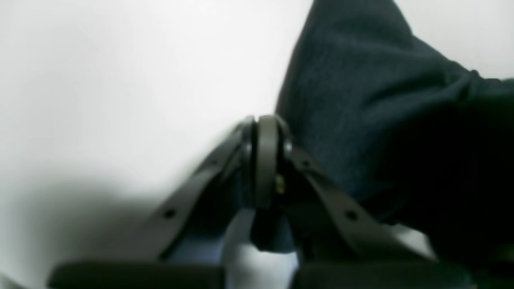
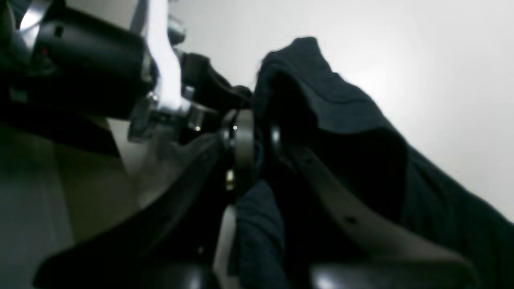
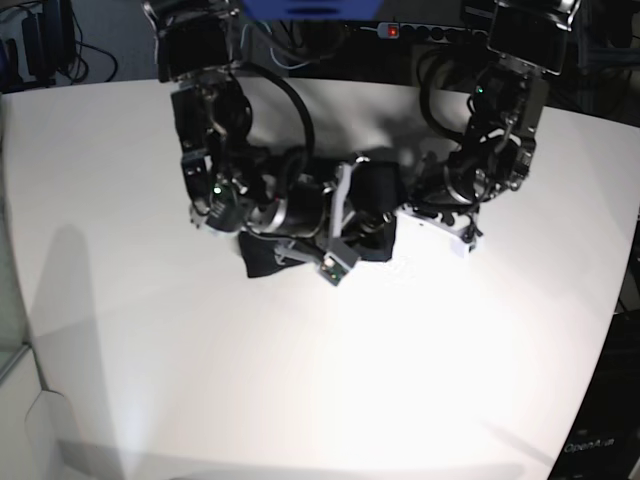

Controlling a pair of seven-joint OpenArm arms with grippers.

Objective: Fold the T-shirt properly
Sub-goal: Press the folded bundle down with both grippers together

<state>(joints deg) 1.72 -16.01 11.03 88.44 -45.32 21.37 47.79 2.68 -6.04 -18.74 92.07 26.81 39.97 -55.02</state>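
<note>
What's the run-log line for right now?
left gripper: shut on T-shirt | right gripper: shut on T-shirt | T-shirt: bunched mid-table

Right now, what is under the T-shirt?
The white table lies under the bunched T-shirt. Whether anything else is beneath it cannot be seen; cloth and arms cover that spot.
</note>
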